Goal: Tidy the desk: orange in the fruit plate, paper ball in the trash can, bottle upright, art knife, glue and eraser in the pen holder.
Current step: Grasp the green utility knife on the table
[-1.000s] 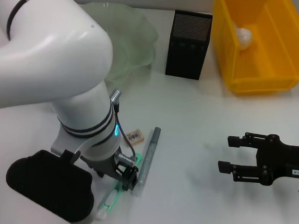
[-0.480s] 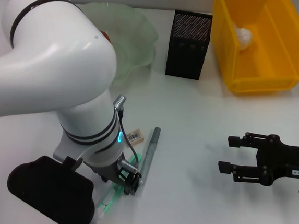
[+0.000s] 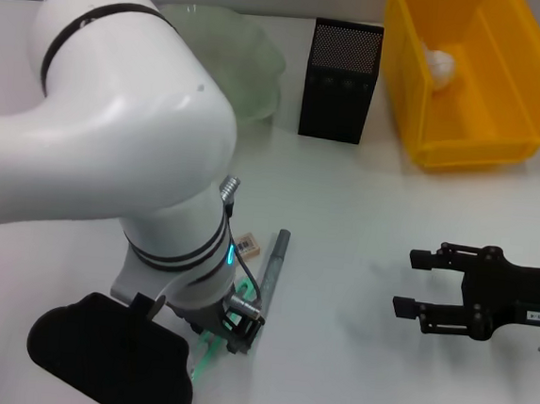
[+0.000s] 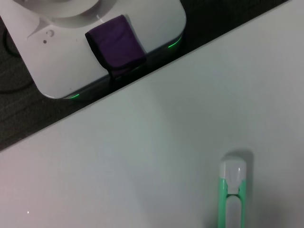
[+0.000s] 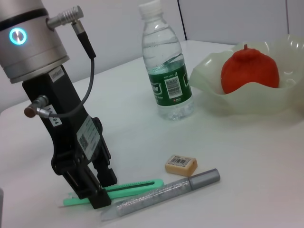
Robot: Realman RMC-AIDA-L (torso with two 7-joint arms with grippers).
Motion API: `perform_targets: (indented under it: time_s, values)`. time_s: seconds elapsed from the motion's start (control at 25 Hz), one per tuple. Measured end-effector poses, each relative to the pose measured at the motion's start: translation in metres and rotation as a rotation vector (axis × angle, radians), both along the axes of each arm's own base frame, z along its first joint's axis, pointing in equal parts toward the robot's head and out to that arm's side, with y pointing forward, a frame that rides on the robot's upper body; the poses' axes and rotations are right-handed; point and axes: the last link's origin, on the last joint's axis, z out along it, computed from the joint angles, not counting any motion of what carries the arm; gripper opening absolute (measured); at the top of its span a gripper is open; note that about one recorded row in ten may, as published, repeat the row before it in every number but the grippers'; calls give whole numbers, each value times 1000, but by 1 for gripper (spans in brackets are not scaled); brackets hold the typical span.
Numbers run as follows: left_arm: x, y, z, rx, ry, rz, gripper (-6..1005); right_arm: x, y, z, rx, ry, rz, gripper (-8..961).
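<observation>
While left hand [image 5: 92, 192] straddles one art knife [image 5: 133, 187] unclamped, one glue [image 5: 164, 192], one eraser [image 5: 181, 164], right hand [image 3: 414, 283] apart.

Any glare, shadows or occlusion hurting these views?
Head view: the left arm hides most of the fruit plate; soft shadow beside the right gripper. Left wrist view: green glow on the robot base. Right wrist view: even light, highlights on the bottle.

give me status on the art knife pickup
Left gripper down at the green art knife, fingers straddling it, not shut. Right gripper idle, open. Glue pen lies right alongside.
</observation>
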Motion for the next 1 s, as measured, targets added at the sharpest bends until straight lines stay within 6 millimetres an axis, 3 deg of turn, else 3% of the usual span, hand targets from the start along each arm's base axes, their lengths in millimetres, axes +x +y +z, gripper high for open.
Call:
perform_targets:
  time_s: [0.6, 1.0]
  values:
    - [-1, -2, -5, 19, 8, 7, 265, 2, -2, 0, -8, -13, 9, 769]
    - [-3, -4, -9, 19, 11, -1, 266, 4, -4, -1, -14, -23, 7, 768]
